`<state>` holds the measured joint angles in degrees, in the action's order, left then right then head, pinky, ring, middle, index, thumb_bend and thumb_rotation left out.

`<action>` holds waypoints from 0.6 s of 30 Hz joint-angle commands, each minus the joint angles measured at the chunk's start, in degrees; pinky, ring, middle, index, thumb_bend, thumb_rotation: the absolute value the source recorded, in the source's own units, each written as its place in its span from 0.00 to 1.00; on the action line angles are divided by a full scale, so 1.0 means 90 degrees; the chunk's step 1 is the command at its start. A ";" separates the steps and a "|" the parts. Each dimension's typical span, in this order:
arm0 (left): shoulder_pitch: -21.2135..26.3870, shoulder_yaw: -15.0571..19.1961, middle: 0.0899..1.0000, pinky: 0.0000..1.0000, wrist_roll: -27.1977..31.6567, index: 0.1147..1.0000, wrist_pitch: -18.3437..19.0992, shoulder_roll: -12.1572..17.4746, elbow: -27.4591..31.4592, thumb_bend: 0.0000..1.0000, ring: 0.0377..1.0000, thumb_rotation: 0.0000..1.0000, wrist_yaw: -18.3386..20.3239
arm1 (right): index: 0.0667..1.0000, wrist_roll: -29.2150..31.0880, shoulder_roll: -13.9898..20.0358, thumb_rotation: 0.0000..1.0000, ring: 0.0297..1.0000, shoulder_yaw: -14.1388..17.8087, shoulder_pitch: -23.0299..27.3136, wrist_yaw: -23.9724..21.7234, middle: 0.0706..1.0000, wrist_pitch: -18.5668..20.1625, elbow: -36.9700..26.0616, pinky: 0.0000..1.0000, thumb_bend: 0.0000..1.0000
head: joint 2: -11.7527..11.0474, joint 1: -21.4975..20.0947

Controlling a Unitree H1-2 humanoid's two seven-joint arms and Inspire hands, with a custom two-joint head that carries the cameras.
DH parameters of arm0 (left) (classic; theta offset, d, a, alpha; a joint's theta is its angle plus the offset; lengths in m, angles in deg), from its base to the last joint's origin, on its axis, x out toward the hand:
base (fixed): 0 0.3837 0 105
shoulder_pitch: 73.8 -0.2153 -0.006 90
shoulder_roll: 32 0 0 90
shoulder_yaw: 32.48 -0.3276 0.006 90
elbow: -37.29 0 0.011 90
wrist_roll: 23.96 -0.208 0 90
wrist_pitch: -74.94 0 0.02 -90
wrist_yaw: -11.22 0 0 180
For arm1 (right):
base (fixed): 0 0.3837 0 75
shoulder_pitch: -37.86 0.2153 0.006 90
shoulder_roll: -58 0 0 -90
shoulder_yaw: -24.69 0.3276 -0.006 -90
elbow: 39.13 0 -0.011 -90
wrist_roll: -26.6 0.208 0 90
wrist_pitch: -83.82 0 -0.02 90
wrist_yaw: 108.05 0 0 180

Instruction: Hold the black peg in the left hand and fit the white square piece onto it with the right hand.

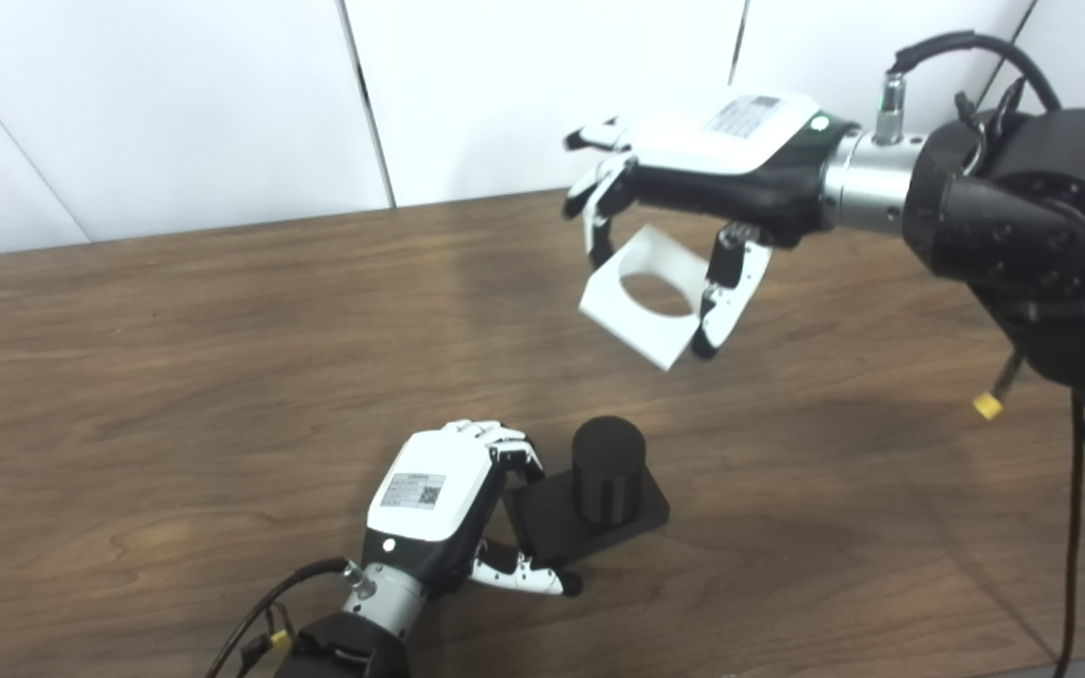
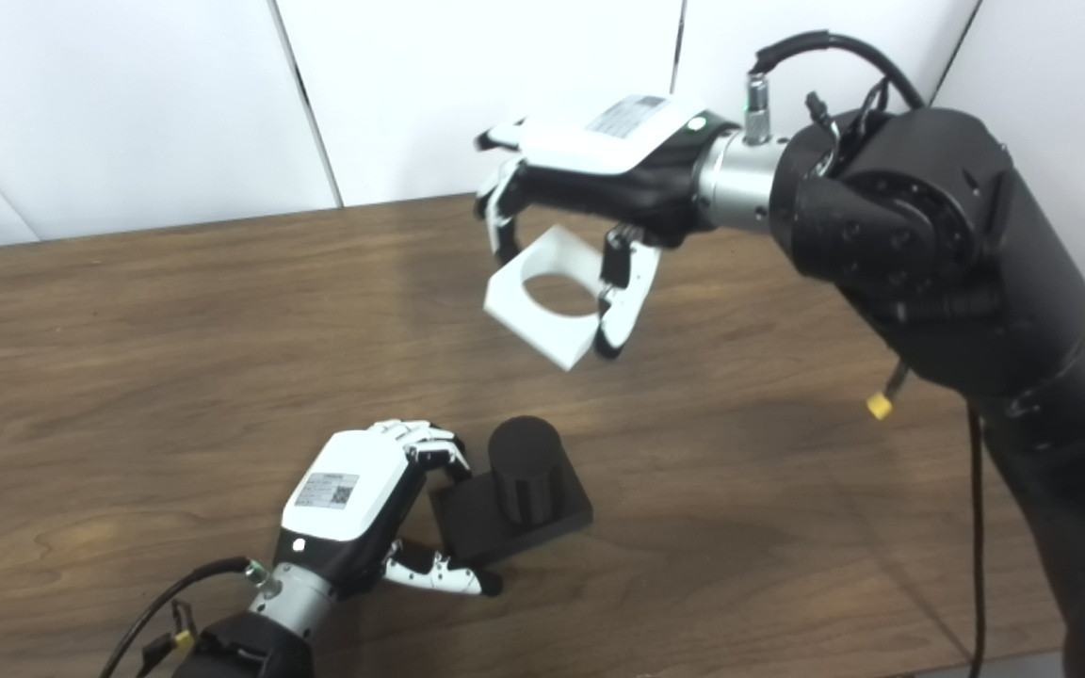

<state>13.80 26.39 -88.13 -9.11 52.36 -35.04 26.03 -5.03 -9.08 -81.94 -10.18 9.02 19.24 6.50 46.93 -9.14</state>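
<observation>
Our left hand point(image 1: 429, 504) grips the black peg's base; our right hand point(image 1: 693, 179) grasps the tilted white square piece point(image 1: 641, 297), which could jam on the peg.

A big brown wooden table point(image 1: 175, 377) fills most of the view; its wood has long dark lines running sideways; behind it stands a white wall point(image 1: 542, 85) made of flat panels; thin dark lines split the panels; soft light shines on the tabletop.

Upright black peg point(image 1: 607, 468) on table; tilted white square piece point(image 1: 644, 297) aloft.
</observation>
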 commanded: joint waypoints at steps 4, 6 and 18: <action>-0.0012 -0.0201 0.74 0.84 -0.0158 0.42 0.0094 -0.0037 -0.0211 0.52 0.82 0.05 0.0521 | 0.45 -0.0130 -0.0202 0.14 1.00 0.0131 0.0330 -0.0361 0.82 0.0160 -0.0486 1.00 0.52 | 0.0068 0.0020; -0.0008 -0.0203 0.74 0.84 -0.0183 0.42 0.0112 -0.0050 -0.0197 0.52 0.82 0.05 0.0550 | 0.45 -0.0260 -0.0333 0.13 1.00 0.0113 0.0344 -0.0595 0.82 0.0163 -0.0610 1.00 0.52 | 0.0093 0.0025; -0.0011 -0.0188 0.74 0.84 -0.0230 0.42 0.0111 -0.0083 -0.0181 0.52 0.82 0.05 0.0547 | 0.45 -0.0515 -0.0320 0.13 1.00 -0.0420 0.0080 -0.0611 0.82 0.0126 -0.0810 1.00 0.52 | 0.0131 0.0029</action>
<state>14.53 26.08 -89.34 -8.42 51.53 -34.99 27.67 -8.65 -12.71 -86.26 -10.83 6.01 19.84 0.37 48.08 -8.88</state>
